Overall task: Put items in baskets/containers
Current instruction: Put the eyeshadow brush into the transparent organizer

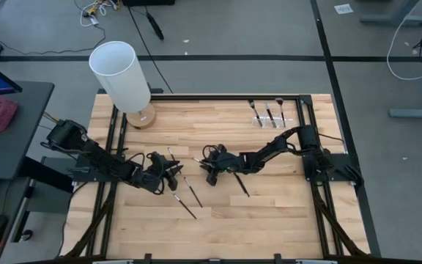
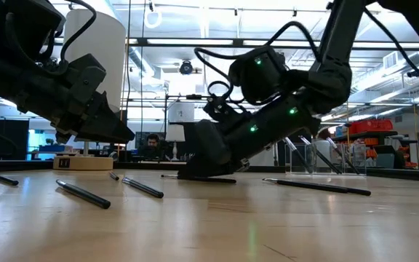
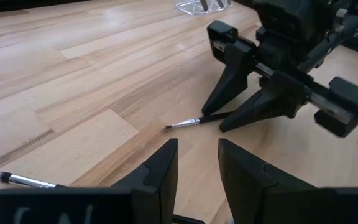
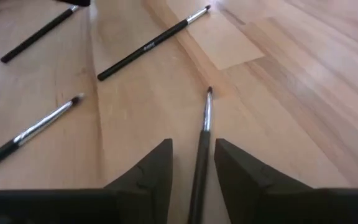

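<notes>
My right gripper (image 4: 191, 165) is low at the table's middle, its two dark wedge-shaped fingers (image 4: 151, 165) set a narrow gap apart with a makeup brush (image 4: 202, 152) lying between them. That brush is a slim black handle with a short bright ferrule and a small dark tip; it rests flat on the wood and the fingers have not closed on it. In the low view the fingertips touch or nearly touch the tabletop. The right arm (image 1: 273, 150) reaches in from the table's right edge, folded low and stretched towards the centre.

My left gripper (image 3: 196, 171) sits just across from it, fingers also narrowly parted and holding nothing, pointing at the right gripper's fingers. The left arm (image 1: 97, 158) lies low, extended from the left edge.

The table (image 1: 269, 213) is pale, planked wood with visible grain and a slightly glossy finish. Several loose brushes (image 1: 191, 193) lie scattered near both grippers, all thin, straight and dark-handled; one long brush (image 4: 148, 45) has a pale tip, another (image 4: 33, 134) a silver ferrule.

The clear plastic holder (image 1: 269, 119) stands near the far right of the table, well apart from both grippers, with three brushes upright in it. A tall white cylinder (image 1: 121, 73) on a round wooden base (image 1: 142, 117) stands at the far left corner.
</notes>
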